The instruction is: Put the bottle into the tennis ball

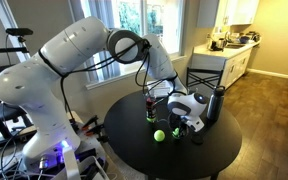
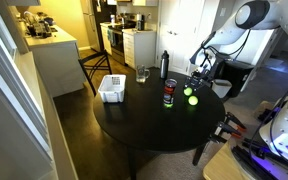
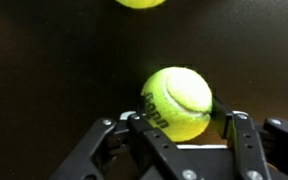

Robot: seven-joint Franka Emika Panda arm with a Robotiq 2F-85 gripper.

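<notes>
Standing on the table (image 2: 144, 125): one bottle (image 2: 169, 93), two tennis balls (image 3: 177, 103) (image 3: 141, 3)

Black table (image 2: 154, 135), bottle (image 2: 169, 93), tennis balls (image 2: 193, 99), flask (image 2: 164, 65), glass (image 2: 142, 74), basket (image 2: 111, 88)

On the dark table (image 2: 134, 125), upright: short slim bottle (image 2: 169, 93) (dark top, red band, greenish base). Near it, at rest there: fuzzy yellow-green tennis ball (image 3: 179, 103).
</notes>
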